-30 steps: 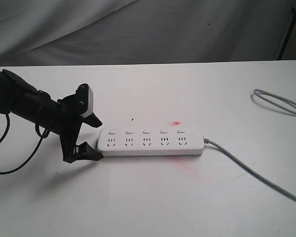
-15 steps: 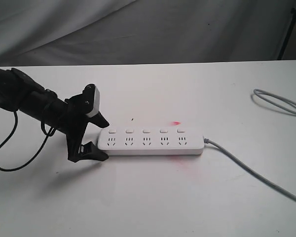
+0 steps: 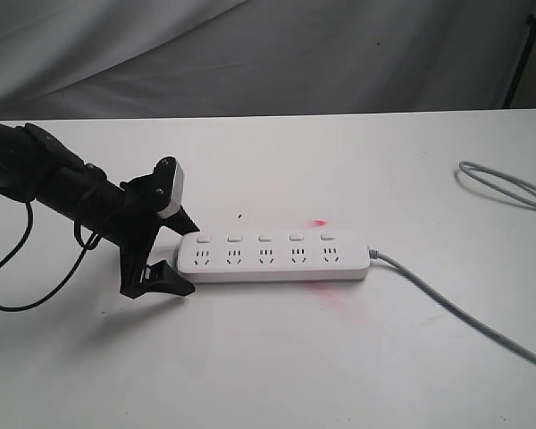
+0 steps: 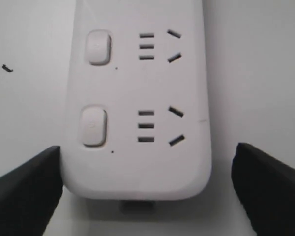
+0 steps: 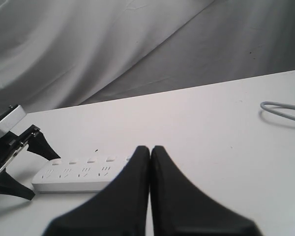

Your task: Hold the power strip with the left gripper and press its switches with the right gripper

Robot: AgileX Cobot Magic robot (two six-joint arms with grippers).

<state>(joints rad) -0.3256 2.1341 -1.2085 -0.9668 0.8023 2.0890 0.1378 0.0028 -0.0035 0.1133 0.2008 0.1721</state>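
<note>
The white power strip (image 3: 272, 256) lies flat on the white table, its grey cord (image 3: 464, 313) running off to the right. Its five switches (image 3: 264, 239) sit in a row above the sockets. My left gripper (image 3: 188, 259) is open and straddles the strip's left end. In the left wrist view the strip (image 4: 137, 98) fills the space between the black fingers (image 4: 24, 191). One finger is close against the strip's side and the other stands off with a gap. Two switches (image 4: 94, 127) show there. My right gripper (image 5: 150, 147) is shut and empty, well short of the strip (image 5: 78, 179), and out of the exterior view.
The cord loops on the table at the far right (image 3: 505, 183). A small red mark (image 3: 317, 222) lies just behind the strip. A grey cloth backdrop (image 3: 250, 54) hangs behind the table's far edge. The left arm's thin black cable (image 3: 9, 286) droops onto the table.
My left gripper has slid right toward the strip, and its open fingers now reach around the strip's left end. The strip has not moved.
</note>
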